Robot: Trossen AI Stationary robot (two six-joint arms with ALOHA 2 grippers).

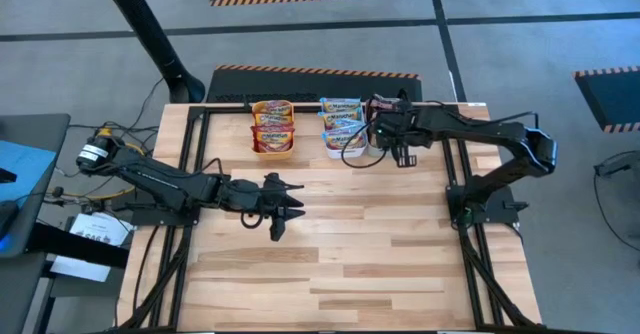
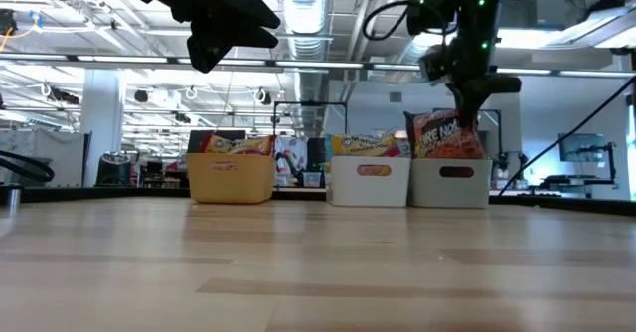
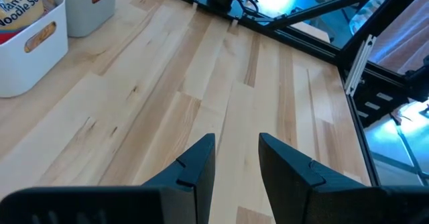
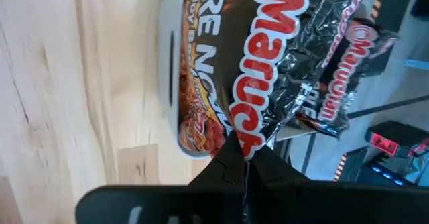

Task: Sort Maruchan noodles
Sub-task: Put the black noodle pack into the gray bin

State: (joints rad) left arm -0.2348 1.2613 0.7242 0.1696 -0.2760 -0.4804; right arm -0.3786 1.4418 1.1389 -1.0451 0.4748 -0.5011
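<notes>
- Maruchan noodles: dark maroon packet (image 4: 268,83) pinched at its edge by right gripper (image 4: 244,160), fingers pressed together on the crinkled wrapper.
- That packet hangs just past the right fingertips, over the grey bin (image 2: 452,182); low view shows it (image 2: 447,133) standing up out of the bin under the gripper (image 2: 467,98).
- More maroon packets (image 4: 358,49) lie beyond the held one, farther from the fingers.
- White bin (image 1: 342,134), beside the right gripper (image 1: 403,156) toward table middle, holds light blue packets (image 1: 340,114).
- Orange bin (image 1: 273,134), farther from the right gripper on the same row, holds red and yellow packets (image 1: 272,122).
- Left gripper (image 3: 236,153) hangs over bare wooden table (image 1: 380,244), well apart from the bins; fingers part spread, a gap between them, nothing held.
- High view: left gripper (image 1: 285,212) near table middle, bins well off to its side.
</notes>
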